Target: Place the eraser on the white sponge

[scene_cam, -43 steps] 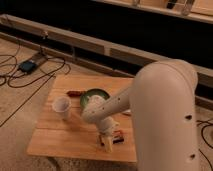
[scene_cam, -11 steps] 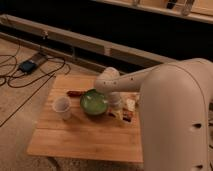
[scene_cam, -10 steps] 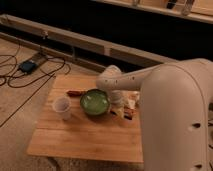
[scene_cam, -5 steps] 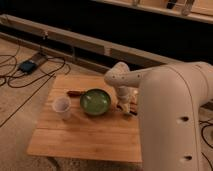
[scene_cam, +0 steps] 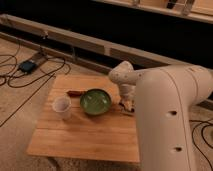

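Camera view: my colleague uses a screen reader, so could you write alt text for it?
A white robot arm bends over the right edge of a wooden table, its gripper low beside a green bowl. A white cup stands left of the bowl, the bowl's thin reddish handle between them.

Wooden table point(scene_cam: 85, 135), matt; glossy green bowl point(scene_cam: 96, 100); claw point(scene_cam: 128, 104) beside it.
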`<state>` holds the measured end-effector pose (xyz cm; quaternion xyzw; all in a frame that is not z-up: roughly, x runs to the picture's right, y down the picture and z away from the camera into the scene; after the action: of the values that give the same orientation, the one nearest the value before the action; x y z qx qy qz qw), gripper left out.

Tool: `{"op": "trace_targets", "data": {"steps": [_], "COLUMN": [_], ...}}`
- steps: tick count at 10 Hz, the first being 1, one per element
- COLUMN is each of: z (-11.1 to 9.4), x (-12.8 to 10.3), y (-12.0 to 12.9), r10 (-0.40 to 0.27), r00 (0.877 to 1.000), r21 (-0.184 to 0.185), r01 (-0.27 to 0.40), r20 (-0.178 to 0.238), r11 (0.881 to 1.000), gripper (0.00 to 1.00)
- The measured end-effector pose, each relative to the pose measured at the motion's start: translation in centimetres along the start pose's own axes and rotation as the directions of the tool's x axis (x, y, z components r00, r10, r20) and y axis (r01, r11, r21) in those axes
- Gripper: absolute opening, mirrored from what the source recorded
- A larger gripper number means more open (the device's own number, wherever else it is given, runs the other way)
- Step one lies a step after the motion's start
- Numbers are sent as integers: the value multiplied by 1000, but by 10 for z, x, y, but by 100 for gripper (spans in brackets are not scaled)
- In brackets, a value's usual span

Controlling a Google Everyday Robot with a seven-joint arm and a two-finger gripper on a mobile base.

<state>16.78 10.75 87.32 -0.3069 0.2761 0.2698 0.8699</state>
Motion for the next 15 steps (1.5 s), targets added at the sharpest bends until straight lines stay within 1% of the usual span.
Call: {"op": "trace_targets", "data": {"steps": [1, 2, 3, 4, 5, 7, 8, 9, 10, 15], "z": [1, 1, 1, 2, 3, 4, 5, 5, 5, -6], "x": [-2, -4, -6, -8, -9, -14, -15, -15, -15, -14], "y": [-4, -9, -10, -10, -9, -4, -2, -2, -3, -11], "r10": [5, 10, 9, 1, -8, -27, -39, -44, -46, -49], "r00": [1000, 1000, 1000, 1000, 1000, 999, 999, 999, 999, 999], "r21": [1, 4, 3, -4, -10, -25, -31, -32, -30, 4], "r01": [-5, -10, -9, -1, 8, 28, 39, 44, 47, 49], "r20": [4, 7, 9, 11, 14, 19, 18, 17, 14, 3], "r11": [1000, 1000, 1000, 1000, 1000, 999, 999, 998, 998, 999], "gripper": [1, 8, 17, 29, 39, 56, 69, 76, 80, 80]}}
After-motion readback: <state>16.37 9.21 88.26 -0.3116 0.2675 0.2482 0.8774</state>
